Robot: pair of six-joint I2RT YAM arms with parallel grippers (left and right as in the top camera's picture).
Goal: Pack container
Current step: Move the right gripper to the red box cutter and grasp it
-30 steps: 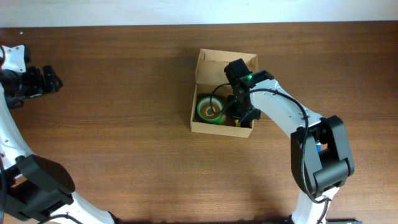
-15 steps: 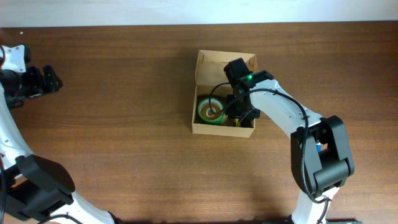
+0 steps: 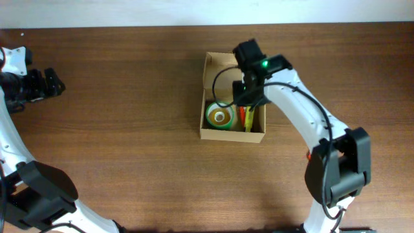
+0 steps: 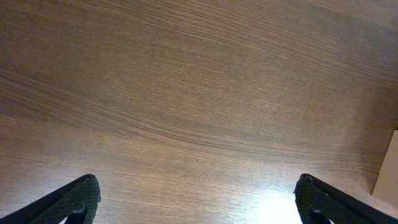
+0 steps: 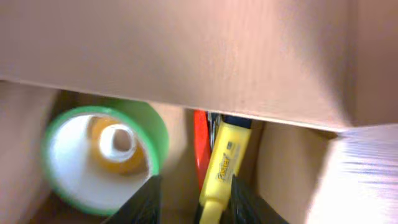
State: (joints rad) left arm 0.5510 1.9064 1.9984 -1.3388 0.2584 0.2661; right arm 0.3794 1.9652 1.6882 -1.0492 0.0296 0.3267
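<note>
- The wooden desk [image 3: 129, 129] carried the whole scene.
- The container [image 3: 231, 136], a plain tan cardboard box, sat near the desk's middle with its lid open. The lid's flap stood at the wall farthest from the robot.
- It was probably light and fairly stiff, but thin-walled, so a hard squeeze would likely dent it, and it could slide on the smooth wood.
- The best place to take hold looked like the free edge of the lid for folding it shut. For moving the box, a wall close to a corner would be better.
- The right gripper [image 5: 189, 205] hung over the far part of the container, by the lid. Its jaws were narrowly parted and empty, and the contents showed below, between the fingers.
- The left gripper [image 4: 199, 205] hovered over bare desk, well to the left of the container, with its jaws wide and holding nothing.
- A green tape roll [image 3: 220, 116] lay flat in the container's left half, with something yellowish showing in its core.
- A yellow highlighter [image 3: 250, 120] lay lengthwise in the container's right half, just beside the roll.
- A red pen [image 3: 242, 116] lay between the roll and the highlighter, partly hidden.
</note>
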